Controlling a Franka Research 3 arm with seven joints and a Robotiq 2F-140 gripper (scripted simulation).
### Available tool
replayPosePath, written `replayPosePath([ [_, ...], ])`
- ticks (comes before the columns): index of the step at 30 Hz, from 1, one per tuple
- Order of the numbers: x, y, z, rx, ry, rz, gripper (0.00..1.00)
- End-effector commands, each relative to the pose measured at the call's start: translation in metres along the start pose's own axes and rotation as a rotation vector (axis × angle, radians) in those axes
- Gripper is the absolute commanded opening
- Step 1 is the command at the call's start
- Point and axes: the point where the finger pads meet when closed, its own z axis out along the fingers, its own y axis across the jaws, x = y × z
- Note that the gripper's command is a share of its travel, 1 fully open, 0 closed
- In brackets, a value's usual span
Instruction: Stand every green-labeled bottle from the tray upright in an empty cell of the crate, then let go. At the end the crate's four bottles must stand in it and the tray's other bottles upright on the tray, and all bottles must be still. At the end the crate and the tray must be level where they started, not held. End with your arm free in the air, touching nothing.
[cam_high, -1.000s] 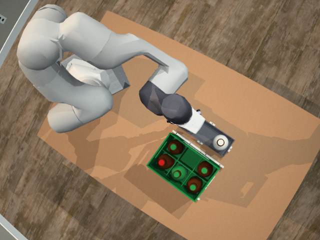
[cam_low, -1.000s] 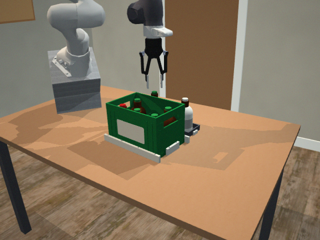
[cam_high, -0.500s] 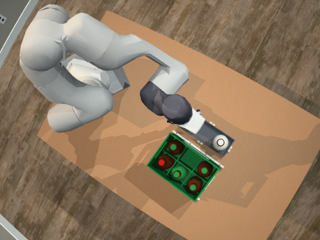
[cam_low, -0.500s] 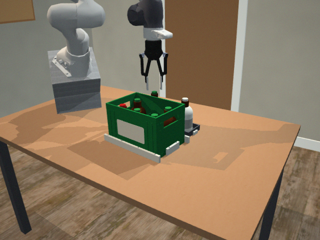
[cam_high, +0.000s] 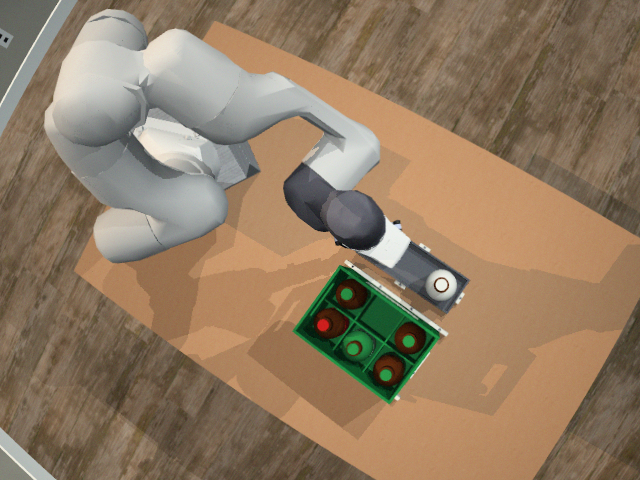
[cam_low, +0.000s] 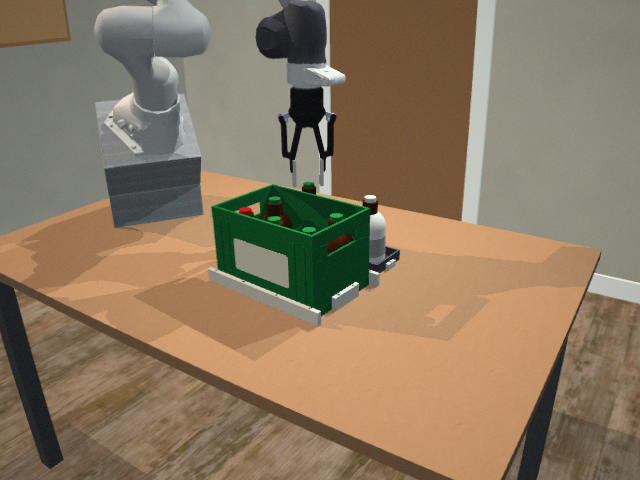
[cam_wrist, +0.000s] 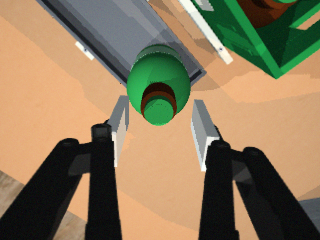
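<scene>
Top: one green crate (cam_high: 368, 336) (cam_low: 263, 255) (cam_wrist: 277, 72), five bottles inside, one cell vacant; beside it, a grey tray (cam_high: 413, 266) (cam_low: 392, 254) (cam_wrist: 110, 25) with a white bottle (cam_high: 440, 285) (cam_low: 376, 232).
Exterior: one gripper (cam_low: 308, 178) (cam_wrist: 160, 111), partly open, raised above the tabletop.
Wrist: one green-labeled bottle (cam_low: 309, 187) (cam_wrist: 159, 85), upright at the tray's end; the fingers held nothing.

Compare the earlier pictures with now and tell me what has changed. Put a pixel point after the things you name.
The gripper (cam_low: 308, 178) (cam_wrist: 160, 111) has come down a little toward the green-labeled bottle (cam_low: 309, 189) (cam_wrist: 157, 77), its fingers open about as wide as before. Nothing was taken hold of or let go. The crate (cam_high: 342, 365) (cam_low: 305, 263) (cam_wrist: 277, 72), tray (cam_high: 408, 262) (cam_low: 395, 255) (cam_wrist: 115, 30) and visible bottles stayed put.
</scene>
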Motion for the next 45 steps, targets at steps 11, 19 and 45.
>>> replayPosePath([
  [11,0.002,-0.004,0.011,0.012,0.007,-0.014,0.38],
  [19,0.002,-0.004,0.015,0.012,0.007,-0.014,0.38],
  [45,0.002,-0.004,0.016,0.012,0.007,-0.013,0.38],
])
